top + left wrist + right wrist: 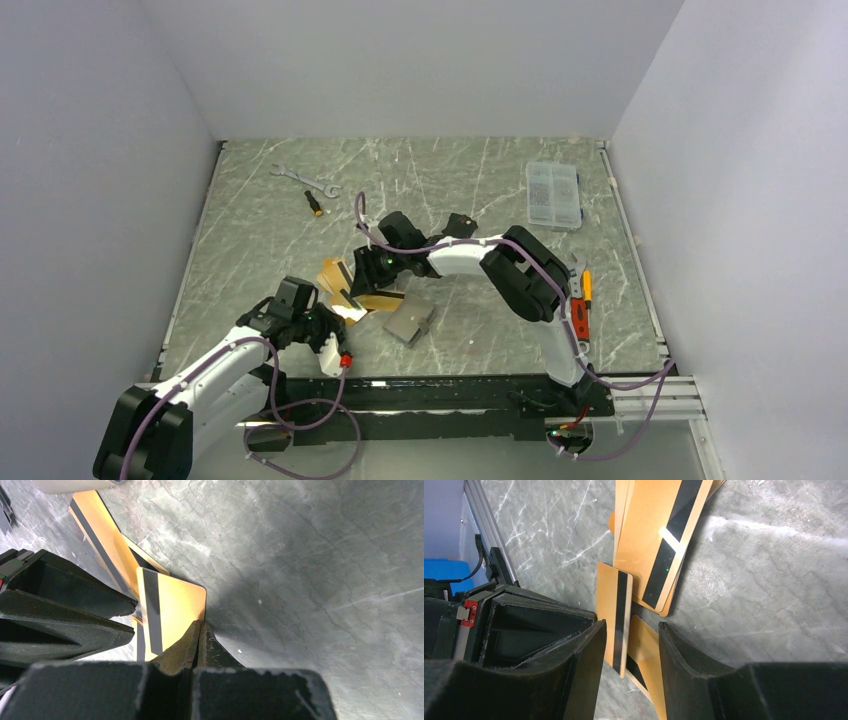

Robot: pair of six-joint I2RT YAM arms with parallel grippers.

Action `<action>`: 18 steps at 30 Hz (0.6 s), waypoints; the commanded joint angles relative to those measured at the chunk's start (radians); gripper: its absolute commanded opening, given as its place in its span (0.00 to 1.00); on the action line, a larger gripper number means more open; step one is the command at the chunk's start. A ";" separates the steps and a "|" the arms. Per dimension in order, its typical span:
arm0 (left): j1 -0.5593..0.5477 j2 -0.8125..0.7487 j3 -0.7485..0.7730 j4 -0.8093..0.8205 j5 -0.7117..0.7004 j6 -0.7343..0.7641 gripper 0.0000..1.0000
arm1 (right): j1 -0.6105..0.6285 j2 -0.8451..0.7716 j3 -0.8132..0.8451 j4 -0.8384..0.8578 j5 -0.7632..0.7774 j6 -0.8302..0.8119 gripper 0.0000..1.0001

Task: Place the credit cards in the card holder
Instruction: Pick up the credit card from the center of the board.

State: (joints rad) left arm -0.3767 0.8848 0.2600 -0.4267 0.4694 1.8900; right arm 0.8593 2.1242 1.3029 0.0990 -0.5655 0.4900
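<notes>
Several credit cards lying beside card holder, compartment box well apart

high rear overhead view; both wrist views close above the same credit cards

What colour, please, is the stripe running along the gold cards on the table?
The stripe is black, on gold-orange cards; the right wrist view shows it best.

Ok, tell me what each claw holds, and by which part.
Left claw is shut on a gold card, near its plain edge away from the stripe. Right claw straddles that card, jaws apart; contact cannot be told.
</notes>
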 commanded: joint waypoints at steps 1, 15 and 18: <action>-0.004 -0.004 -0.019 -0.054 -0.006 0.009 0.00 | 0.001 -0.009 -0.010 0.015 0.013 0.001 0.46; -0.005 -0.010 -0.022 -0.052 -0.008 0.008 0.00 | 0.015 0.031 -0.029 0.122 -0.184 0.089 0.39; -0.004 -0.011 -0.024 -0.051 -0.007 0.007 0.00 | 0.015 0.042 -0.025 0.151 -0.203 0.113 0.39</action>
State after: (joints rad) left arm -0.3775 0.8780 0.2562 -0.4271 0.4683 1.8923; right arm 0.8715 2.1422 1.2663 0.1692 -0.7074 0.5621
